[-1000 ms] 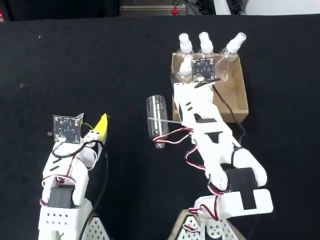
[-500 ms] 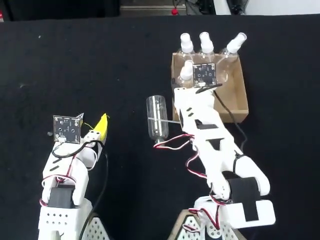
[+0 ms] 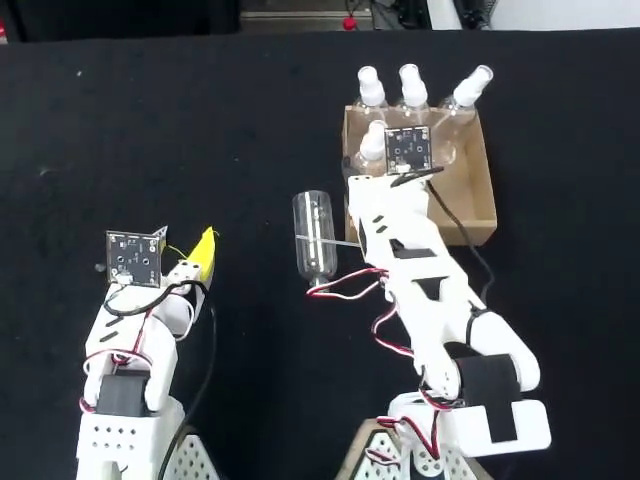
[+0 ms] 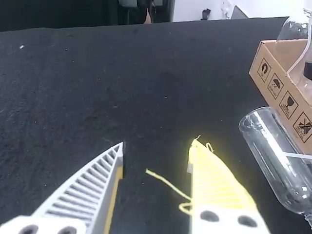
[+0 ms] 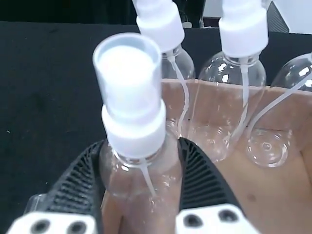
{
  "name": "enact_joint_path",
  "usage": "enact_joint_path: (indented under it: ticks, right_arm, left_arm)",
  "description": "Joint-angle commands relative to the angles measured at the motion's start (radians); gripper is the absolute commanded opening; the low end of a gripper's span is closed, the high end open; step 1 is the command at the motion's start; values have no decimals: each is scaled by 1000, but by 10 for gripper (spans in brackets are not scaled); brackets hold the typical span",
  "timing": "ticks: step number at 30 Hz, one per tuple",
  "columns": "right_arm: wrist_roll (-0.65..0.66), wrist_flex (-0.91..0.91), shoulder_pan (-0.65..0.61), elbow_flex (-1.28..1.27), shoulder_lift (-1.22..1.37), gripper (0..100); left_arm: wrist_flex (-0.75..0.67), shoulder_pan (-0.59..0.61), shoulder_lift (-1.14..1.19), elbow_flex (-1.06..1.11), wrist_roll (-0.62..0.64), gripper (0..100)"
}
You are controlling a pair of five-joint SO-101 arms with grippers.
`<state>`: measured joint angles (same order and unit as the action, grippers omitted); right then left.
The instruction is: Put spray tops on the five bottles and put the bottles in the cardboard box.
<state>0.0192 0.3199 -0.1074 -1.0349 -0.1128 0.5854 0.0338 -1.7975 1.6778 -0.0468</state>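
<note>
A cardboard box [image 3: 470, 205] sits on the black tabletop [image 3: 200, 120], right of centre and toward the far side. Three capped bottles [image 3: 411, 88] with white spray tops stand along its far wall, the rightmost one tilted to the right. A fourth bottle [image 3: 373, 143], also topped in white, stands upright in the box by its left wall, just beside the wrist board of the right arm [image 3: 415, 260], which stretches from the near edge to the box. An uncapped bottle [image 3: 314, 240] lies on the tabletop just left of the box, narrow end toward the near side. At near left stands the left arm [image 3: 135, 330], its yellow finger [image 3: 204, 252] pointing far, well apart from the uncapped bottle.
</note>
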Motion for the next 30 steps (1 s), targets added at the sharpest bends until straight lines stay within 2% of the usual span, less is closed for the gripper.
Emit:
enact_joint_path:
  ticks: [1,4,9,25,30]
  right_arm:
    - [6,11,-43,22,-13,16]
    - [8,11,-77,21,-5,47]
    - [12,11,-104,2,-13,183]
    - [12,11,-103,-1,-15,206]
    - [12,9,-104,-1,-15,337]
  left_arm:
    - [2,-7,3,22,-9,209]
    - [2,-7,3,22,-9,209]
    - [2,-7,3,22,-9,209]
    - [2,-5,3,22,-9,209]
    - [2,-5,3,22,-9,209]
